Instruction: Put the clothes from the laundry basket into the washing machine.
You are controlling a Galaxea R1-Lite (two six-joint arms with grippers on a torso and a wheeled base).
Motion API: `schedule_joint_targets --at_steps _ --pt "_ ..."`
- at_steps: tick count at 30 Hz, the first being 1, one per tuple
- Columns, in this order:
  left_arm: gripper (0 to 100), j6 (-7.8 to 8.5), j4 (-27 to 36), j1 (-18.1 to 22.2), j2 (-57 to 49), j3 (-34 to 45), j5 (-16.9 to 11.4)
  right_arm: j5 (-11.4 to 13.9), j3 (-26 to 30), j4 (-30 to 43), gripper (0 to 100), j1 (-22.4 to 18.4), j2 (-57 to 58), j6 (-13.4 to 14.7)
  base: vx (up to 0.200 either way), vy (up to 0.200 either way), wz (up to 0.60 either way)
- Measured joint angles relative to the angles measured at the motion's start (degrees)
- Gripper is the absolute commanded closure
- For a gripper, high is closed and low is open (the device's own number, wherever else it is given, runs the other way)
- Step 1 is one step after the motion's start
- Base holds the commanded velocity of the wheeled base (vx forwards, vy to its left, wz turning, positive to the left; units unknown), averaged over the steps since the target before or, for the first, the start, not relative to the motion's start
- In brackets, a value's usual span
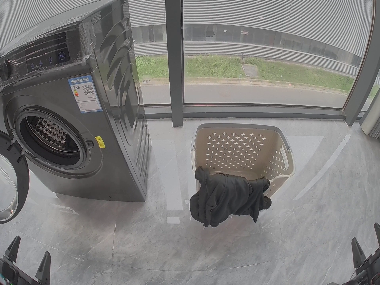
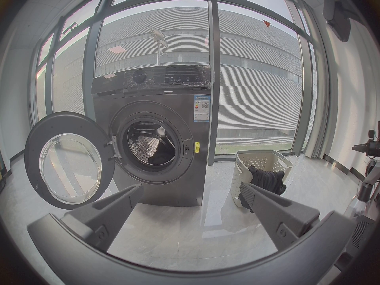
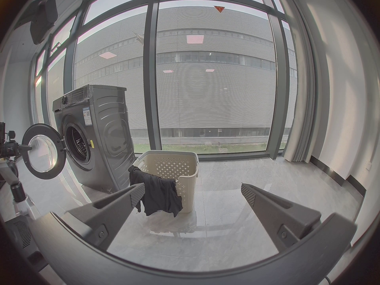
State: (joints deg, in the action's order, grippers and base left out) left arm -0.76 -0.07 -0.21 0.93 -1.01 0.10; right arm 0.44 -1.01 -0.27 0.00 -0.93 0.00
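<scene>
Tiled floor (image 2: 178, 226) bears washing machine (image 2: 198, 179), garment (image 2: 161, 156) over laundry basket's rim.

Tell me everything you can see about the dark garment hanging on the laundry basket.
The dark garment is charcoal, soft-looking cloth, crumpled and folded on itself. It hangs draped over the near rim of the beige perforated laundry basket, mostly outside down the wall, one end bunched at the rim. Whether it reaches the floor is unclear.
</scene>
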Motion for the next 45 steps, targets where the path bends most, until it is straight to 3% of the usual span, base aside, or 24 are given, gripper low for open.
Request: schedule_joint_targets --at_steps 15,19,21,25,29,35,45 --pt "0 0.55 0.0 0.0 0.0 0.0 -0.2 0.4 0.0 -1.0 0 0.0 0.0 -0.8 0.000 0.000 0.00" --pt "0 0.51 0.0 0.0 0.0 0.0 -0.2 1.0 -3.1 -0.9 0 0.1 0.0 -0.8 0.150 0.000 0.00" --pt "0 0.44 0.0 0.0 0.0 0.0 -0.2 1.8 -6.6 1.6 0 0.5 -0.5 0.0 0.000 0.000 0.00" --pt "0 0.32 0.0 0.0 0.0 0.0 -0.2 3.7 -14.3 7.6 0 2.8 -4.4 4.2 0.000 0.000 0.00" --pt "0 0.29 0.0 0.0 0.0 0.0 -0.2 4.5 -18.1 8.4 0 5.6 -11.7 6.4 0.000 0.000 0.00" --pt "0 0.22 0.0 0.0 0.0 0.0 -0.2 5.0 -18.2 2.6 0 8.4 -26.6 7.4 0.000 0.000 0.00" --pt "0 0.43 0.0 0.0 0.0 0.0 -0.2 5.2 -14.6 -13.2 0 12.8 -54.3 9.9 0.000 0.000 0.00"
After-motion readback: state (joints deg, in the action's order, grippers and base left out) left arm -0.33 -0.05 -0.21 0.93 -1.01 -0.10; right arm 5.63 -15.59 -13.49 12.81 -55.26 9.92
